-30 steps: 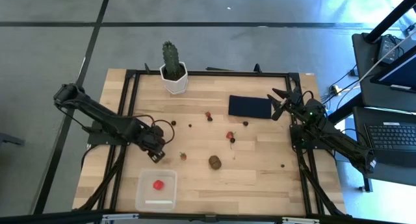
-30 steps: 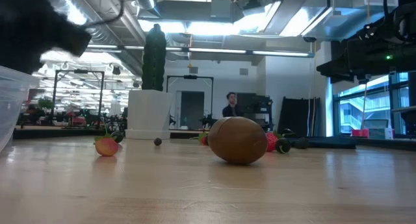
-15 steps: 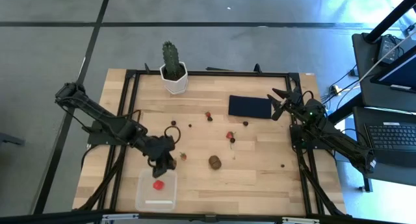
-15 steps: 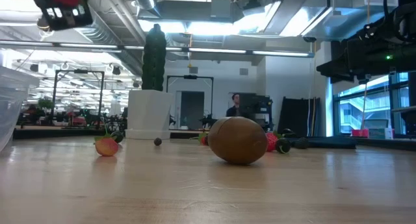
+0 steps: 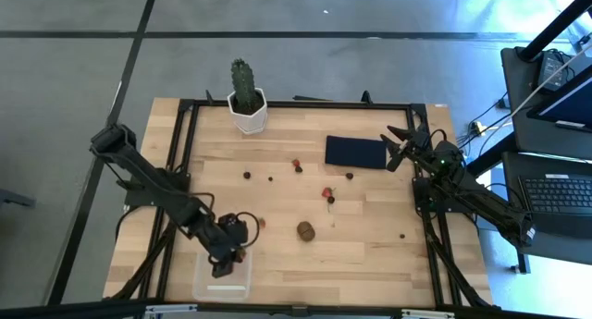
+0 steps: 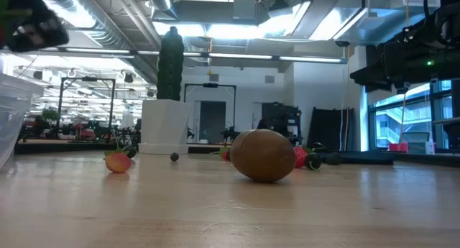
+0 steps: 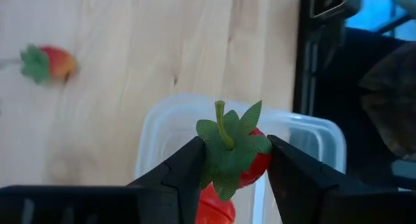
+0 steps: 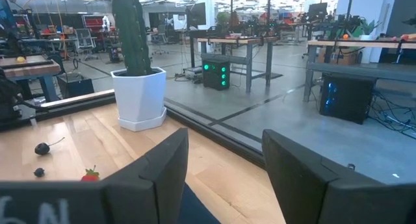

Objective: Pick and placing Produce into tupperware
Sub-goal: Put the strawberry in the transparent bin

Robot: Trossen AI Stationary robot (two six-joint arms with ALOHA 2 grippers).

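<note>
**Here: strawberry held over the tupperware**

My left pincer (image 7: 234, 160) is clamped on a small red strawberry (image 7: 242, 160), its glossy red body squeezed between my two dark fingers (image 7: 185, 175) and its green leafy cap and thin stem pointing up toward the camera. From above, that pincer (image 5: 231, 255) sits at about 7 o'clock on the bench (image 5: 370, 254), directly over the tupperware (image 5: 222, 280), a clear, colourless plastic box, squarish with rounded corners. Through the wrist camera I see the box's pale rim (image 7: 305, 130) below the fruit and another smooth red piece (image 7: 214, 208) already lying inside it.

The bench is light, grained wood. On it a brown oval kiwi (image 5: 305, 230) rests near 6 o'clock of centre, with one more strawberry (image 5: 260, 221) just at its 9 o'clock side. Further red fruits (image 5: 326, 192) and tiny dark round berries (image 5: 247, 175) lie scattered around the middle.

My right pincer (image 5: 400, 145) waits at about 2 o'clock, fingers spread wide, beside a flat dark navy rectangle (image 5: 355, 152). A ribbed green cactus (image 5: 243, 86) in a faceted white pot (image 5: 249, 117) stands at 11 o'clock.
</note>
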